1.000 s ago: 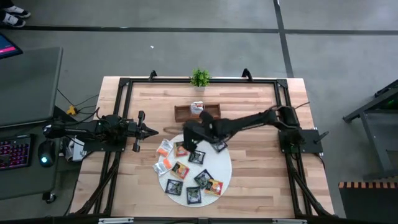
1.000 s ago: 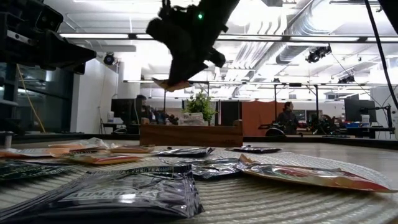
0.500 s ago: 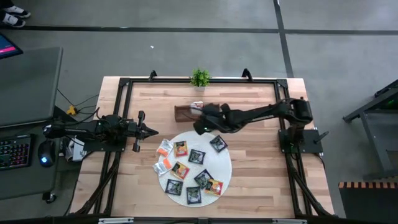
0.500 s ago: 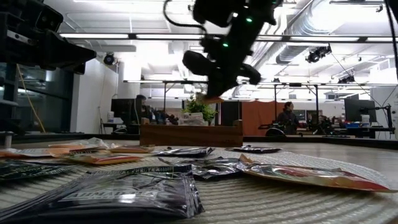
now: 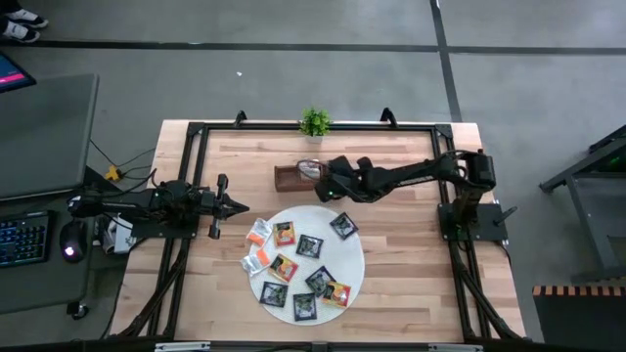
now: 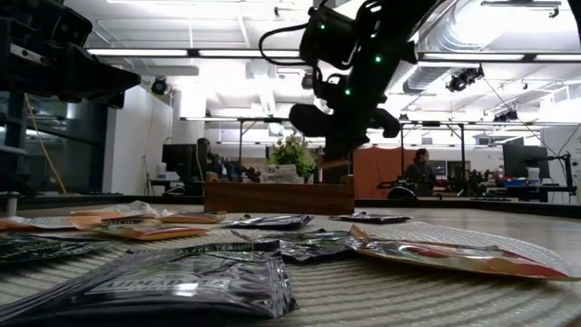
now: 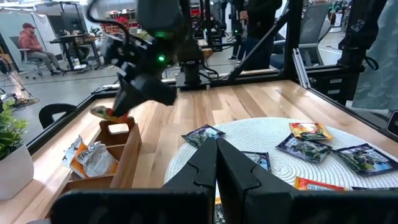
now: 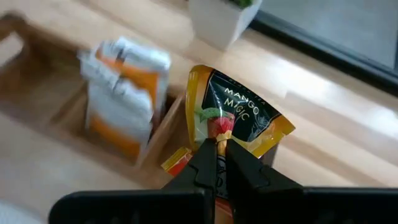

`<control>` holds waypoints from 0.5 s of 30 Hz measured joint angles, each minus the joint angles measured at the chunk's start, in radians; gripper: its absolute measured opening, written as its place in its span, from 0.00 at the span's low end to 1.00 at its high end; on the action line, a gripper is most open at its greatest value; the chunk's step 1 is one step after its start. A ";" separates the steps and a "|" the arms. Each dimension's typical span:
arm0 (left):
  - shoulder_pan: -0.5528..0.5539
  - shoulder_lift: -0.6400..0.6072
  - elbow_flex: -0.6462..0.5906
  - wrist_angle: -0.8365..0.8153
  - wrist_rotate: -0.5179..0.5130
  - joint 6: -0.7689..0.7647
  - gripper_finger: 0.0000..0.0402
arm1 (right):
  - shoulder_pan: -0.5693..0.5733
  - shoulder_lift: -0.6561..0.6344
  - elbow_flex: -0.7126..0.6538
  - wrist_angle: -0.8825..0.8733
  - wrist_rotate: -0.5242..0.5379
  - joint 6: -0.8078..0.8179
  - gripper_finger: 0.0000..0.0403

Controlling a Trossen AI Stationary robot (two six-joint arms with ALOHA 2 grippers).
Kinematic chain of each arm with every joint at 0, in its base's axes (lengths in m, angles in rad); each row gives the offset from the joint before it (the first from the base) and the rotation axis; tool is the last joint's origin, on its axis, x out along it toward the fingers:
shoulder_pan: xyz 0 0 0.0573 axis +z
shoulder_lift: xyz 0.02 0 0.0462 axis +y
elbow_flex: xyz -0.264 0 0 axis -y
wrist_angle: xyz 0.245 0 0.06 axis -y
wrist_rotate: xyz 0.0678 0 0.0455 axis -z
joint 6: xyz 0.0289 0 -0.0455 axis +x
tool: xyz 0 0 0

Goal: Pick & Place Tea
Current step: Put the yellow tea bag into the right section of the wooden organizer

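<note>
My right gripper (image 5: 328,183) hangs over the brown wooden tray (image 5: 290,177) at the table's far middle, shut on a yellow and black tea sachet (image 8: 239,115). White and orange sachets (image 8: 124,90) lie in a tray compartment below it. Several more tea sachets (image 5: 309,246), black and orange, lie flat on the round white woven mat (image 5: 349,266) nearer the front. My left gripper (image 5: 241,205) waits shut at the table's left, level, its fingers (image 7: 219,163) pointing toward the mat. My right gripper pinches the sachet near one edge (image 8: 216,134) between its two fingers. The fingers slant down from the table's right side. The sachet sticks out beyond the fingertips, lifted clear above the tray (image 7: 121,142).
A small potted plant (image 5: 314,122) stands at the far edge just behind the tray. A black frame (image 5: 196,132) runs round the tabletop. Bare wood lies to the right of the mat (image 5: 411,244). People sit in the room beyond the table.
My right gripper has carried the sachet from above the mat toward the table's far edge and now hangs over the tray. It has sunk a little and rolled at the wrist. It has stayed shut on the sachet.
</note>
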 joint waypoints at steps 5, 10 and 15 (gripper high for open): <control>0.000 0.000 0.000 0.000 0.000 0.000 0.00 | -0.034 0.009 0.000 0.015 0.003 -0.006 0.03; 0.000 0.000 0.000 0.000 0.000 0.000 0.00 | -0.056 0.052 0.000 0.079 -0.050 -0.044 0.03; 0.000 0.000 0.000 0.000 0.000 0.000 0.00 | -0.065 0.073 0.000 0.084 -0.073 -0.018 0.03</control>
